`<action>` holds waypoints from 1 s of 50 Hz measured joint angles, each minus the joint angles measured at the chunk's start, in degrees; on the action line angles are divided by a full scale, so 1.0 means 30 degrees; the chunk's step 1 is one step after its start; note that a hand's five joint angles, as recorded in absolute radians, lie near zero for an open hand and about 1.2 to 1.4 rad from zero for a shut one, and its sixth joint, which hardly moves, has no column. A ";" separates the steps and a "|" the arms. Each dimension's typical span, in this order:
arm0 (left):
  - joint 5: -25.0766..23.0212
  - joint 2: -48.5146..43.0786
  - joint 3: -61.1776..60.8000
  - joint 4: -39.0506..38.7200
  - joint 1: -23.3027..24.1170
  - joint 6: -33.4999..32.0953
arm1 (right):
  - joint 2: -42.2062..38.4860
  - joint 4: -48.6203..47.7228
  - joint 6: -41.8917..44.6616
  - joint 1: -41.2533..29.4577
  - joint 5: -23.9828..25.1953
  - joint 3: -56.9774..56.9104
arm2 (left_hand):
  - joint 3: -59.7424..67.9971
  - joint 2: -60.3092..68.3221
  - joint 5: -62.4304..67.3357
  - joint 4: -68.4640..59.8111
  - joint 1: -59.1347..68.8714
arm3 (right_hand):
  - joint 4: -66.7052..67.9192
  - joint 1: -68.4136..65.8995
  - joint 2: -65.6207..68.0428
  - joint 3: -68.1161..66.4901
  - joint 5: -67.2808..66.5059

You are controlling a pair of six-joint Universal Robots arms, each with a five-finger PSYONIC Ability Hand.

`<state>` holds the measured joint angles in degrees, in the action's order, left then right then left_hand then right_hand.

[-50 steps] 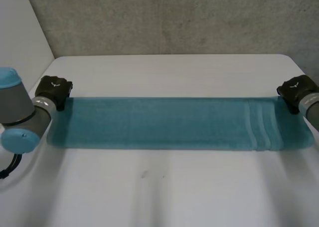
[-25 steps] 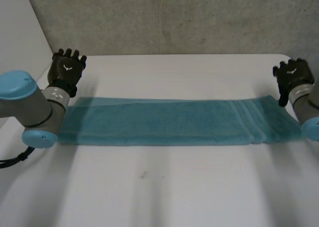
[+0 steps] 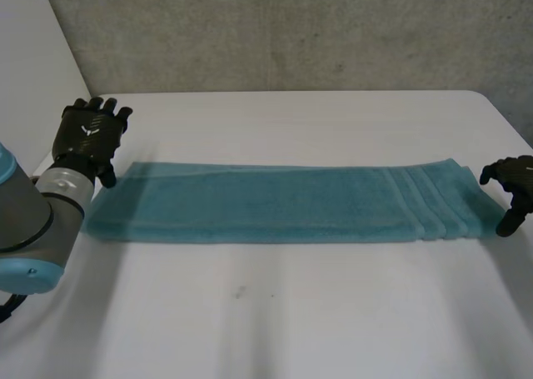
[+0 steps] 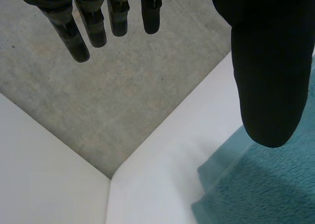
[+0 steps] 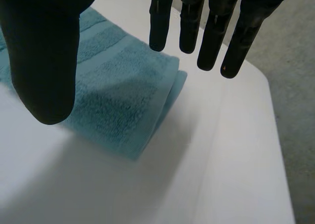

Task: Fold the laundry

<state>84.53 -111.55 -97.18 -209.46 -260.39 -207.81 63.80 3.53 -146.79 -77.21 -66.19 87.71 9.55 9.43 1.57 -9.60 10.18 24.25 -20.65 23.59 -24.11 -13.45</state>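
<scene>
A teal towel point(image 3: 275, 202) lies folded lengthwise into a long narrow strip across the white table point(image 3: 291, 312), with woven stripes near its right end. My left hand point(image 3: 86, 137) is open just beyond the towel's far left corner, its fingers straight and holding nothing. In the left wrist view its thumb point(image 4: 266, 61) hangs over that towel corner point(image 4: 251, 184). My right hand point(image 3: 515, 179) sits off the towel's right end with relaxed, spread fingers and is empty. In the right wrist view the open hand point(image 5: 44, 51) hovers over the doubled towel end point(image 5: 123, 101).
The table's far edge meets a grey concrete floor point(image 3: 291, 29). A white panel point(image 3: 33, 37) stands at the far left. The table's right edge runs close to my right hand. Bare tabletop stretches in front of the towel.
Both hands were shut at the towel's far corners, then opened and let go. The towel still lies as a long strip. The left hand drew back left; the right hand dropped beside the right end.
</scene>
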 measured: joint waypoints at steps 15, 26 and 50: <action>0.0077 0.0050 -0.0264 -0.0020 -0.0064 0.0821 | -0.2200 -0.1825 0.0004 0.1089 0.1936 -0.0267 | 0.0000 0.0000 0.0000 0.0000 0.0000 | 0.4355 -0.3739 0.4535 -0.4415 -0.4128; 0.0094 0.0032 -0.0363 -0.0026 -0.0060 0.0773 | -0.2950 -0.1948 0.0002 0.1126 0.1772 -0.0586 | 0.0000 0.0000 0.0000 0.0000 0.0000 | 1.2926 -1.0817 1.3375 -1.2946 -1.2484; 0.0202 0.0340 -0.0492 -0.0032 -0.0604 0.0774 | -0.3054 -0.2982 0.3344 0.4834 -0.5097 -0.3493 | 0.0000 0.0000 0.0003 0.0000 0.0000 | 1.4678 -1.1379 1.4675 -1.4565 -1.4086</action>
<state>85.14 -110.53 -98.66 -209.55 -262.21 -205.49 54.64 -5.41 -136.76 -62.71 -81.48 77.23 9.55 9.43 1.58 -9.60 10.18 68.29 -54.78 67.61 -67.81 -55.71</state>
